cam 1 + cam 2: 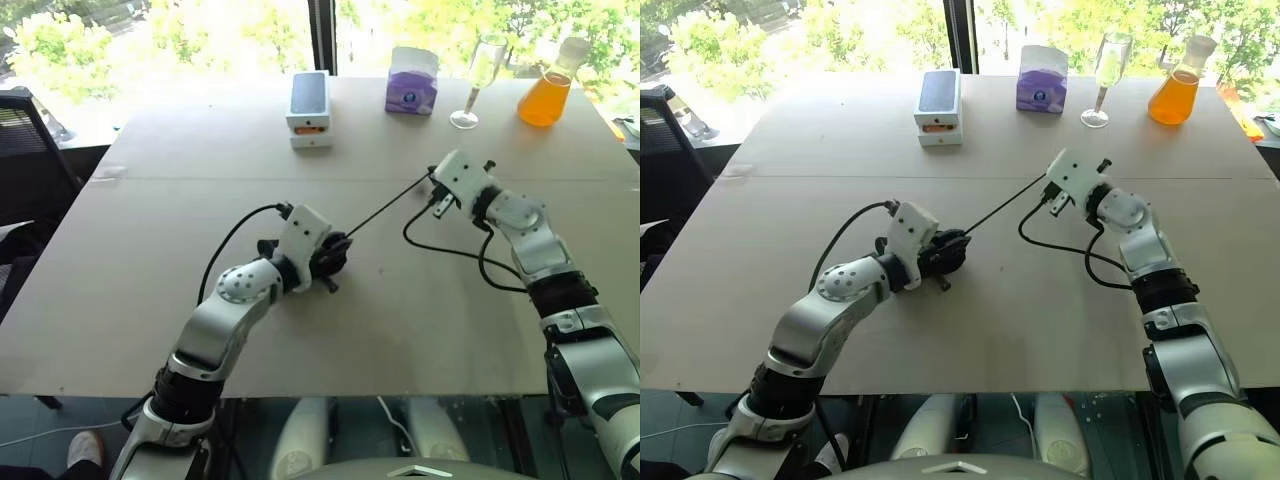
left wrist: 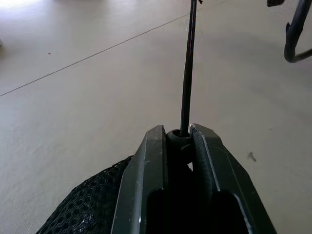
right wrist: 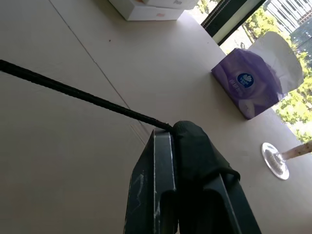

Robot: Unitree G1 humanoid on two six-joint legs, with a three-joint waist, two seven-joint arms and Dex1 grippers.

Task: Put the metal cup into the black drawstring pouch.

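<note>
The black drawstring pouch (image 1: pixel 329 260) lies bunched on the table near its middle, its mesh fabric (image 2: pixel 83 204) showing beside my left fingers. My left gripper (image 2: pixel 178 132) is shut on the round stopper at the pouch's mouth. From there a thin black cord (image 1: pixel 386 208) runs taut, up and to the right, to my right gripper (image 1: pixel 432 181). That gripper (image 3: pixel 171 127) is shut on the cord's knotted end, a little above the table. The metal cup is hidden from view.
Along the table's far edge stand a white phone box (image 1: pixel 309 108), a purple tissue pack (image 1: pixel 412 82), a clear wine glass (image 1: pixel 480 78) and a flask of orange liquid (image 1: pixel 546 95). A black chair (image 1: pixel 25 150) stands off the left side.
</note>
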